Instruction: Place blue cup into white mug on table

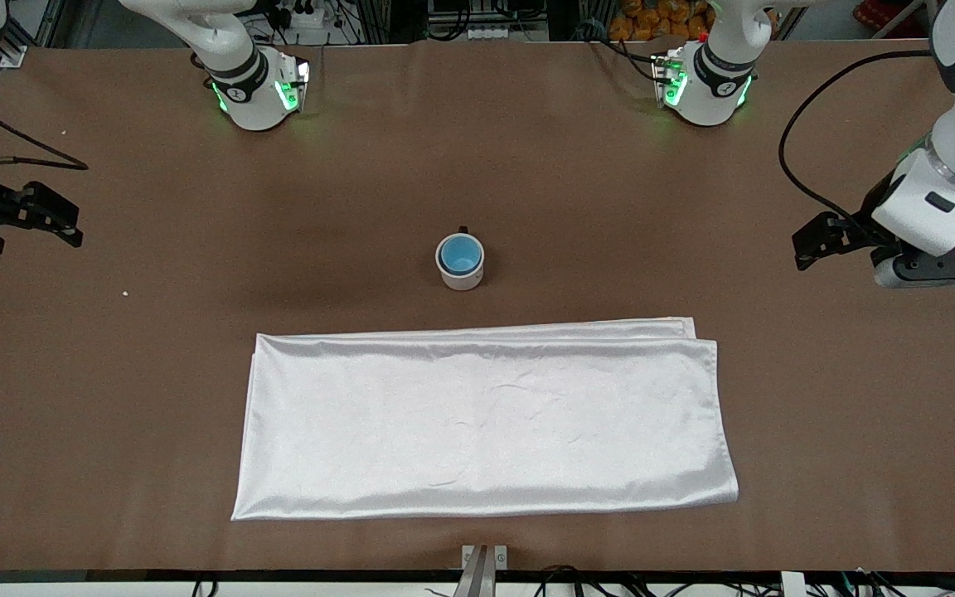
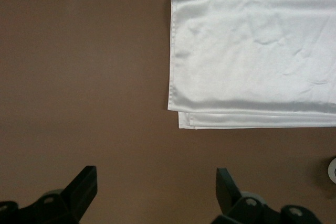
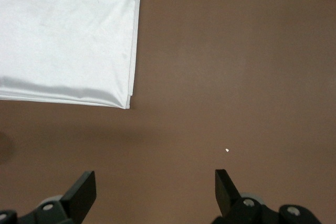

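Left gripper (image 1: 813,245) hangs with fingers spread wide over the table (image 1: 113,373) at the left arm's end, holding nothing. Right gripper (image 1: 63,222) hangs likewise spread and empty at the right arm's end. Between them, well apart from both, the blue cup (image 1: 458,253) sits inside the white mug (image 1: 461,275), near a folded white satin cloth (image 1: 486,423).

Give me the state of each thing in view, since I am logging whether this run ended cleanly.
blue cup: upright, nested inside the mug, untouched.
white mug: upright on the table, holding the cup, handle toward the robots' bases.
white cloth: folded flat, nearer the front camera than the mug.
left gripper: jaws open, empty, moving over the table's left-arm end.
right gripper: jaws open, empty, over the right-arm end.
table: bearing mug and cloth.
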You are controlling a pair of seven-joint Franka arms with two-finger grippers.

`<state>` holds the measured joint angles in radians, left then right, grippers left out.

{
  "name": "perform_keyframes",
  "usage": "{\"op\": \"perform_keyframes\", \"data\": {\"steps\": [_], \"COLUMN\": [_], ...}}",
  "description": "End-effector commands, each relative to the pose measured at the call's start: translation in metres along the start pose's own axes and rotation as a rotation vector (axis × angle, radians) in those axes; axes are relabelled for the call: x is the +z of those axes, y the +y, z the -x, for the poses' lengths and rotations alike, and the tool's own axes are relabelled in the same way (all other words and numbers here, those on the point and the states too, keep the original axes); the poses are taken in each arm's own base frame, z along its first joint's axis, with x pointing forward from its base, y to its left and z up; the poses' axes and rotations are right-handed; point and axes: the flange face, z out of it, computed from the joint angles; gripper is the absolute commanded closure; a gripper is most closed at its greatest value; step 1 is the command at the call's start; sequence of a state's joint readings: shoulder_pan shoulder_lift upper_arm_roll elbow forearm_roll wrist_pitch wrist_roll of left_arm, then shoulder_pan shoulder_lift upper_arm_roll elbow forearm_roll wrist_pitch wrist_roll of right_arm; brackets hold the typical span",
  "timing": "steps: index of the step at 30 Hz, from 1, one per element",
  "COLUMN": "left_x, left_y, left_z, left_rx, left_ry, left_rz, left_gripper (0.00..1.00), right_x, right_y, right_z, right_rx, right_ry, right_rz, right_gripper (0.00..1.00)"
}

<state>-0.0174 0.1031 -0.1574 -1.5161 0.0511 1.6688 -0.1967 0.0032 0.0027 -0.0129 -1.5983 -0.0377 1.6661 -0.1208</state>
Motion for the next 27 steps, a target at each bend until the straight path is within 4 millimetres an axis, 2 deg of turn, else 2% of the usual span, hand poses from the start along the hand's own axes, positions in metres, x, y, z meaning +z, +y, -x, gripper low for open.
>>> {"op": "perform_keyframes", "data": {"steps": [1, 11, 27], "left_x": [-0.006, -0.003, -0.012], "left_y": [-0.021, -0.039, -0.042], "left_z": [0.011, 0.011, 0.023], "left_rx": [-0.021, -0.01, 0.036], "left_ry": [-0.007, -0.012, -0.001], "left_rz": [0.035, 0.041, 0.027], "left_gripper": [0.0, 0.0, 0.0], "right_x": [-0.006, -0.007, -0.004], "right_y": [0.001, -0.003, -0.006], "right_z": [-0.006, -0.006, -0.006], "right_rx": [-0.006, 0.014, 0.054], "right_ry": [0.004, 0.015, 0.006], "right_rz": [-0.005, -0.063, -0.082], "right_gripper": [0.0, 0.0, 0.0]}}
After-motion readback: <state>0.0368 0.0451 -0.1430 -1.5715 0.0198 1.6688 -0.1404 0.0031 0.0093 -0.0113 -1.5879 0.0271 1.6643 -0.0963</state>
